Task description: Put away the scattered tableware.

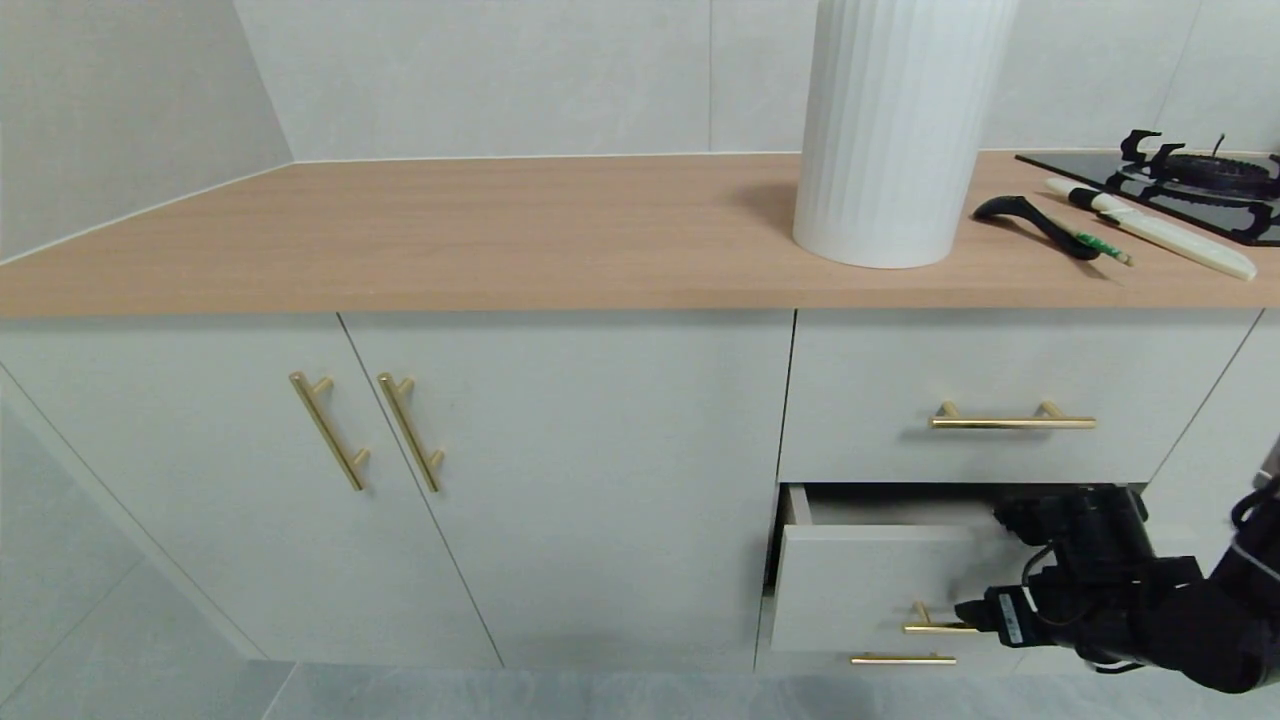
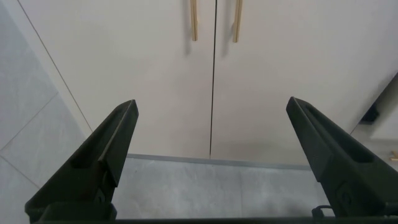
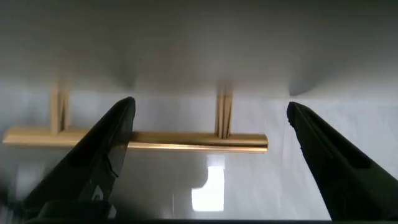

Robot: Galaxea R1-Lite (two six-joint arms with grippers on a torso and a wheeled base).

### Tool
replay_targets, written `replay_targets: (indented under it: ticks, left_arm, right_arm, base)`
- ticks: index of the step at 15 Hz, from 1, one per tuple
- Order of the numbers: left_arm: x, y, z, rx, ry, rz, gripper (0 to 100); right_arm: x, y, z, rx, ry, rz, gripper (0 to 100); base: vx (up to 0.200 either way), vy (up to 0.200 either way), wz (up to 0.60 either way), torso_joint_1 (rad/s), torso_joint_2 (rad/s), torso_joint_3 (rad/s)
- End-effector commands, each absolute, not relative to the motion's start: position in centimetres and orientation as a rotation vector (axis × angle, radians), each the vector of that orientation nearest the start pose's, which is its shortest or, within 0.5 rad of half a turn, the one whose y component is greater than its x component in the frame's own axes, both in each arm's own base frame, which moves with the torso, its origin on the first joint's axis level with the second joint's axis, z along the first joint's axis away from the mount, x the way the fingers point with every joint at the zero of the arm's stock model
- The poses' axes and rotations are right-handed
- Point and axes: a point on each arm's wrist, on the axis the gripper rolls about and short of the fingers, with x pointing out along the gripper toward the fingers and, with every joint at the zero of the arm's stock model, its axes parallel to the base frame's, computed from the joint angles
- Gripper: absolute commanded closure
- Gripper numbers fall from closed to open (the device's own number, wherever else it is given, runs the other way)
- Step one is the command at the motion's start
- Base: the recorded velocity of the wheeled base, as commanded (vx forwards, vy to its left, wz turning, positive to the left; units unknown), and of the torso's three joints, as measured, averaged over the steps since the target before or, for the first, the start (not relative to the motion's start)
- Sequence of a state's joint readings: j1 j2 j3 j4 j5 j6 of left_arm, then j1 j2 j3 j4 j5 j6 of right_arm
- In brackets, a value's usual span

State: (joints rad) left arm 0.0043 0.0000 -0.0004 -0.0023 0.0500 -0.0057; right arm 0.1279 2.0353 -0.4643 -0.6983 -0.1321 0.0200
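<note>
Head view: light wood worktop (image 1: 500, 230) w/ a tall white ribbed cylinder container (image 1: 890, 130) standing on it. Just right of that lie the tableware bits. There's a black plastic ladle-type spoon (image 1: 1035, 222), then a thin green-patterned stick (image 1: 1105, 246) touching the spoon's end (chopstick I think, too small to be sure). A white-bladed knife (image 1: 1160, 232) lies beside them, one end up by the black gas hob (image 1: 1200, 185). All three are lying on the worktop.

Below, the white lower drawer (image 1: 860, 585) is pulled partway out. The right gripper (image 1: 1000, 590) sits at its front, right by the drawer's gold bar handle (image 1: 935, 628). Can't judge the jaws from this angle tbh.

Left wrist view: left gripper (image 2: 211, 115) has its jaws spread wide, holding nothing. It faces two white cupboard doors (image 2: 280, 81) w/ gold pull handles (image 2: 193, 18), w/ grey tiled floor (image 2: 205, 186) below.

Right wrist view: jaws spread wide here too, and empty. The gold bar handle runs across in front of them, close up but not gripped.
</note>
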Motion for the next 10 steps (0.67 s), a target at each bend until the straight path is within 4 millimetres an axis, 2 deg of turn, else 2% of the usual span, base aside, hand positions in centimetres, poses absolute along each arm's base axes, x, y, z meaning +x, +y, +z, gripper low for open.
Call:
replay_targets:
  ticks: [1,2,3,4,5,6,8,9,10]
  left_arm:
    - [-2.3,0.1,7.6,-0.006,-0.003,0.055,0]
    - [-2.3,0.1,7.6,-0.006,-0.003,0.055,0]
    - [-2.3,0.1,7.6,-0.006,-0.003,0.055,0]
    - [-2.3,0.1,7.6,-0.006,-0.003,0.055,0]
    - [-2.3,0.1,7.6,-0.006,-0.003,0.055,0]
    - [-2.3,0.1,7.6,-0.006,-0.003,0.055,0]
    - [-2.3,0.1,7.6,-0.006,-0.003,0.055,0]
    - [-2.3,0.1,7.6,-0.006,-0.003,0.055,0]
    - [-2.3,0.1,7.6,-0.006,-0.003,0.055,0]
  right_arm:
    - [22.4,2.9,12.3,-0.133,0.769,0.077,0]
    - [20.5,3.1,15.4,-0.119,0.749,0.134,0]
    - [19.6,3.1,16.8,-0.111,0.731,0.159,0]
    - [17.3,2.9,19.7,-0.101,0.677,0.181,0]
    - [16.5,3.1,20.5,-0.104,0.638,0.194,0]
    - [16.4,3.2,20.6,-0.105,0.630,0.198,0]
    - [17.5,3.5,20.1,-0.069,0.637,0.196,0]
    - [19.2,4.0,18.6,-0.038,0.674,0.183,0]
    - [20.2,4.4,17.4,-0.034,0.687,0.184,0]
  base:
    - [0.000,0.000,0.00,0.000,0.00,0.000]
    - [0.000,0.000,0.00,0.000,0.00,0.000]
    - [0.000,0.000,0.00,0.000,0.00,0.000]
    - [0.000,0.000,0.00,0.000,0.00,0.000]
    - [0.000,0.000,0.00,0.000,0.00,0.000]
    - [0.000,0.000,0.00,0.000,0.00,0.000]
    - [0.000,0.000,0.00,0.000,0.00,0.000]
    - [0.000,0.000,0.00,0.000,0.00,0.000]
    - [0.000,0.000,0.00,0.000,0.00,0.000]
